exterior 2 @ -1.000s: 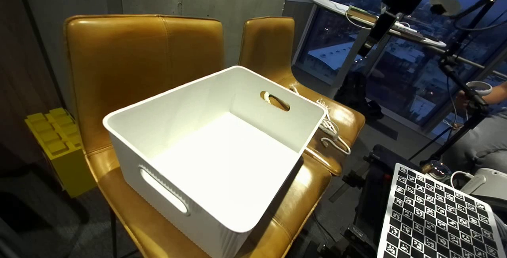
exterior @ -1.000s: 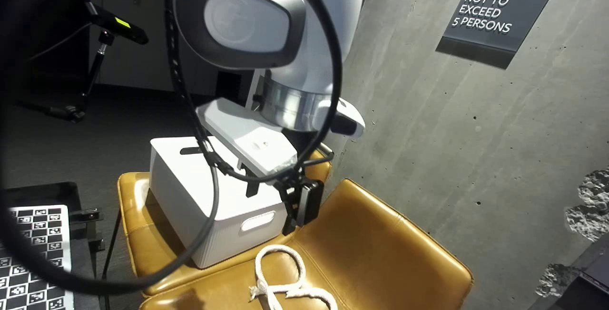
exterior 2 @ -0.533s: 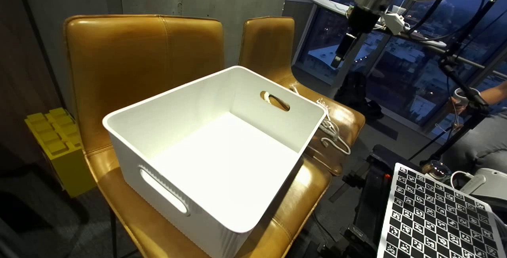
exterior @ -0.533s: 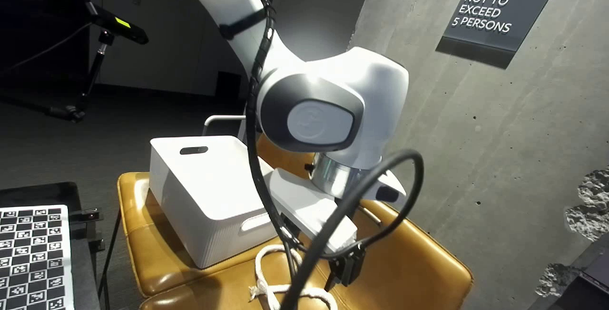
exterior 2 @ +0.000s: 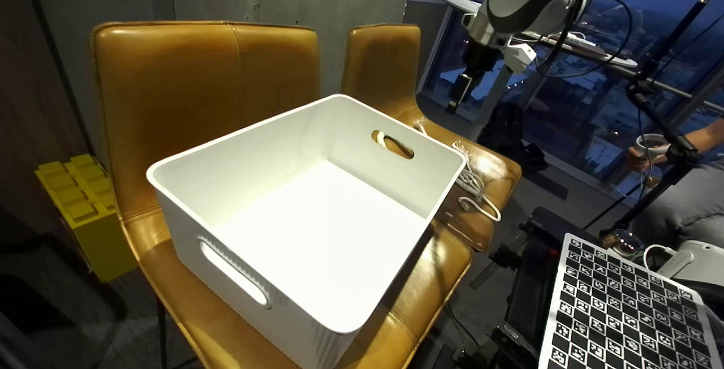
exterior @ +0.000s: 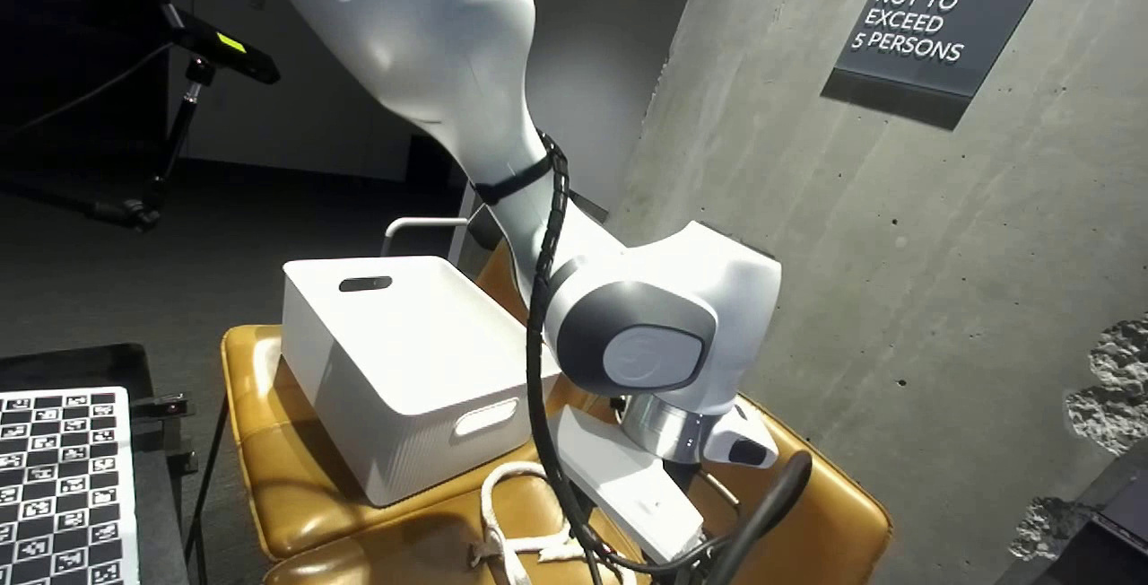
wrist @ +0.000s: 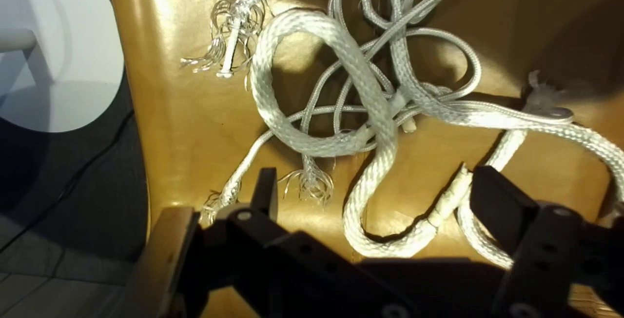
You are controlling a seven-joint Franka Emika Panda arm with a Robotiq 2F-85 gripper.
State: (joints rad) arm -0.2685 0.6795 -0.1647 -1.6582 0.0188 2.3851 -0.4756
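Bin: your white bin (exterior 2: 288,324) stands on a tan chair (exterior 2: 203,103); its end wall hides part of the ropes (wrist: 385,147) in an exterior view.
Ropes: they lie tangled on the neighbouring chair (exterior 2: 382,66), a curl by that seat's front corner nearest the bin, a frayed end close to the seat edge in the wrist view.
Backrest: the rope chair's back rises behind your wrist in an exterior view, with a concrete wall (exterior: 897,235) beyond.
Cable: a black cable (exterior: 535,343) runs down your arm (exterior: 448,74) and loops by the wrist; you cannot make out the fingers there.
Board: a checkered board (exterior 2: 633,301) sits past the seats' front edges, well apart from the ropes.
Person: someone seated (exterior 2: 687,205) holds a handheld controller (exterior 2: 653,145) behind a black stand (exterior 2: 681,154).
Arm: it slopes down past the bin, wrist bent to point at the rope seat.
Gripper: your gripper (wrist: 373,176) stands wide open above the ropes, holding nothing; one finger (wrist: 502,206) overlaps a taped rope end, contact unclear.
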